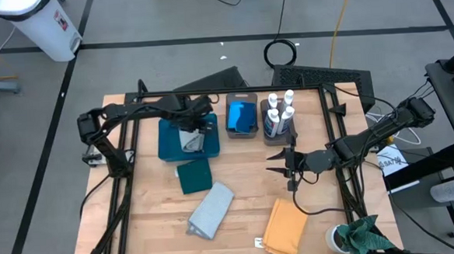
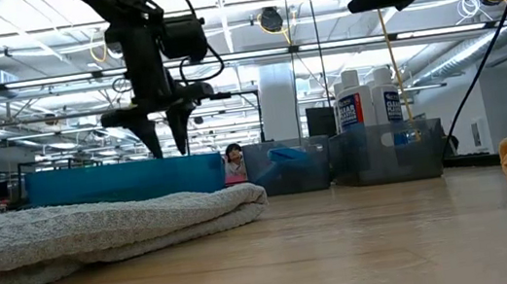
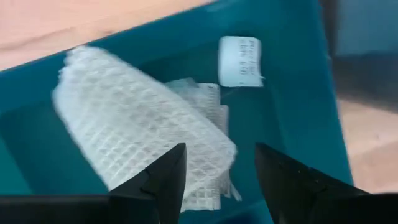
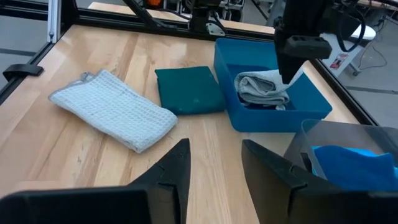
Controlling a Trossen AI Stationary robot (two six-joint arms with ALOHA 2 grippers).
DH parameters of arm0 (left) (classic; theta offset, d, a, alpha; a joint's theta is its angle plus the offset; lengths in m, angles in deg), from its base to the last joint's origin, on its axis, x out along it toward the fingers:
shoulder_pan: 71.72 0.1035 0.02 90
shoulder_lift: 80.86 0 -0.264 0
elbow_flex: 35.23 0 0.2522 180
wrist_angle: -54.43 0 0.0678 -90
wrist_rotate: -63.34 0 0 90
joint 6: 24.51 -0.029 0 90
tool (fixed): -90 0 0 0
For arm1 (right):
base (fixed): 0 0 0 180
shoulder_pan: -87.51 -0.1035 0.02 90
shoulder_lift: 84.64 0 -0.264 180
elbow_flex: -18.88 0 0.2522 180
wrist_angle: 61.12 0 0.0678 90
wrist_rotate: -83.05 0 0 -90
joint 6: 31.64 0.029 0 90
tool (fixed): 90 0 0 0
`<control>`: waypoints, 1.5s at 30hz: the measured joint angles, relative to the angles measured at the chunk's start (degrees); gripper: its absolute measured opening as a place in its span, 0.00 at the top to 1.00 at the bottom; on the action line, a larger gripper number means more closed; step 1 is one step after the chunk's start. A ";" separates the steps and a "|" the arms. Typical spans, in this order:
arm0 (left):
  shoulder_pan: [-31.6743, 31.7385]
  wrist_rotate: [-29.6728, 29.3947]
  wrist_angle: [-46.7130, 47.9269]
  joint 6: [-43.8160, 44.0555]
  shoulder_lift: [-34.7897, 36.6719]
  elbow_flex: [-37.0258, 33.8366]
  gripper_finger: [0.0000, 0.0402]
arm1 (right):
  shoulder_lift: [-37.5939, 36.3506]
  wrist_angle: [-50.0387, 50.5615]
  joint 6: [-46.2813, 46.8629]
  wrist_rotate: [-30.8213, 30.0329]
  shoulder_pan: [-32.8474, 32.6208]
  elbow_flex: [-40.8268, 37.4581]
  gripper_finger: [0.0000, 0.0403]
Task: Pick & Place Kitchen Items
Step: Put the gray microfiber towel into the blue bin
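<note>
Just left tool (image 1: pixel 197 134) over tray (image 1: pixel 168 144).

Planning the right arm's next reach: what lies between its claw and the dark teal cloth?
In the high view, only bare wood lies between the right claw and the dark teal cloth.

The table (image 1: pixel 239 204), filling the middle of the high view, is pale wood with visible grain and a slight sheen. At lower centre, the grey cloth (image 1: pixel 213 209) is a soft waffle weave; the teal cloth (image 1: pixel 194 175) above it looks smooth and matt, and the yellow cloth (image 1: pixel 285 227) to its right thick and ribbed. The tray (image 1: pixel 168 142) is smooth matt plastic. The bottles (image 1: pixel 281 112) are glossy white plastic with paper labels. The fingers (image 4: pixel 173 171) look dark matt plastic.
</note>
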 joint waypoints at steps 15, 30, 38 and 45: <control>2.28 -3.91 0.56 5.66 -0.02 0.00 0.52 | 0.00 0.41 0.00 0.20 -0.13 0.00 0.71; 2.18 -4.02 5.14 10.11 -0.02 -0.02 0.52 | 0.00 0.42 0.00 0.24 -0.13 0.00 0.71; 2.26 -3.67 3.49 10.29 -1.31 -0.04 0.52 | 0.00 0.40 0.00 0.26 -0.13 0.00 0.71; 3.21 -2.07 3.39 10.85 -6.28 -0.04 0.52 | 0.00 0.13 0.02 0.26 -0.13 0.00 0.71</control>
